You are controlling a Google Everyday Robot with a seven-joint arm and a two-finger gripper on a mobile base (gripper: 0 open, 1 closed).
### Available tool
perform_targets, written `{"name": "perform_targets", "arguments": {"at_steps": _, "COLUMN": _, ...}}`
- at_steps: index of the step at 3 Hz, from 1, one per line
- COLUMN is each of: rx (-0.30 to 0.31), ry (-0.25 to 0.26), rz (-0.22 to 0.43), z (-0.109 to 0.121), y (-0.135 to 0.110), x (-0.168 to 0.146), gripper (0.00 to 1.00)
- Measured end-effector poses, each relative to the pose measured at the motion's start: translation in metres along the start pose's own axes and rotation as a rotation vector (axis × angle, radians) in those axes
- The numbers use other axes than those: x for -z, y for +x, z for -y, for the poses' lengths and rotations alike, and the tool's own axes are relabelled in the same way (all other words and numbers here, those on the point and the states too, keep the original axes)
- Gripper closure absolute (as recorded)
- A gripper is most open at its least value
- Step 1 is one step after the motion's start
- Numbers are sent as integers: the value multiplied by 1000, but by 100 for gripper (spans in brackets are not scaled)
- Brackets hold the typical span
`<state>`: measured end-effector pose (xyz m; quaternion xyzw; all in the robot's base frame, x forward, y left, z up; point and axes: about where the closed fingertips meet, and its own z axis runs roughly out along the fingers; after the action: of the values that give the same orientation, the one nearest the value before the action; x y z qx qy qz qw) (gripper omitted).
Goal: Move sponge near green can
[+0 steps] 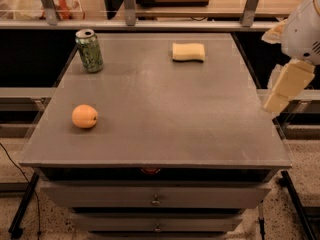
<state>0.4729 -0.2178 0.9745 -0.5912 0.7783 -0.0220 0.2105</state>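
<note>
Grey table holds sponge, green can, orange; gripper off right edge, state unclear

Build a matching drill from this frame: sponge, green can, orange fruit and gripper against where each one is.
Things:
1. sponge
2. green can
3. orange fruit
4. gripper

Places:
a. front left of the table
b. off the table's right edge, holding nothing
c. back left corner, standing upright
d. back of the table, right of centre, lying flat

Pairs: 1-d, 2-c, 3-a, 4-b
</note>
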Motion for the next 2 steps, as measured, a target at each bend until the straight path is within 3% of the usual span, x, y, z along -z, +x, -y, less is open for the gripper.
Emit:
{"name": "perform_targets", "arguments": {"at_steps": 1, "rx": -85, "ry": 38, "rz": 75, "z": 31, "y": -1, "x": -26, "gripper": 0}}
{"name": "perform_targets", "arguments": {"at_steps": 2, "rx": -211, "ry": 72, "rz": 117, "z": 70, "y": -5, "x": -61, "gripper": 0}}
